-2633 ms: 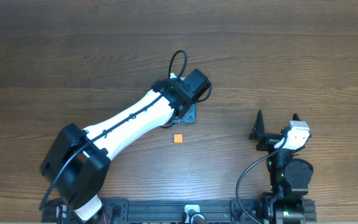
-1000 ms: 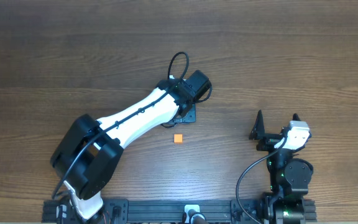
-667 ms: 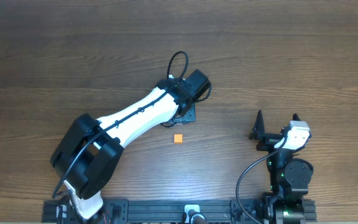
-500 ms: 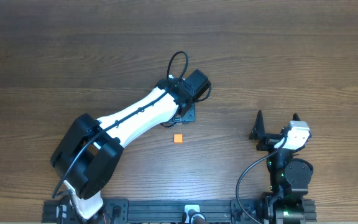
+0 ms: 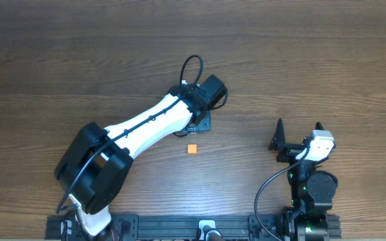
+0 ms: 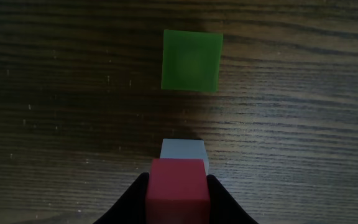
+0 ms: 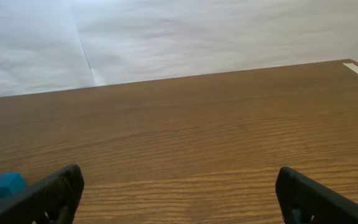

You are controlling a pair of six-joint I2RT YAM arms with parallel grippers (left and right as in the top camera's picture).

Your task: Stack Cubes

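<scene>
My left gripper [image 6: 178,190] is shut on a red cube [image 6: 178,179], which sits directly over a pale grey-white cube [image 6: 184,149] on the wooden table. A green cube [image 6: 191,60] lies flat on the table a little beyond them. From above, the left arm reaches to the table's middle, its gripper [image 5: 202,122] pointing down and hiding those cubes. A small orange cube [image 5: 191,149] lies just nearer the bases than that gripper. My right gripper [image 5: 297,137] rests open at the right, with nothing between its fingers [image 7: 55,193].
A blue cube [image 7: 8,184] sits on the table off to one side in the right wrist view. The wooden table [image 5: 313,53] has bare room at the far side and at both ends. A white wall [image 7: 197,37] stands behind the table's far edge.
Since the earliest frame the left arm's rear links have shifted while its gripper came down a little. Over the last second nothing has visibly moved.
</scene>
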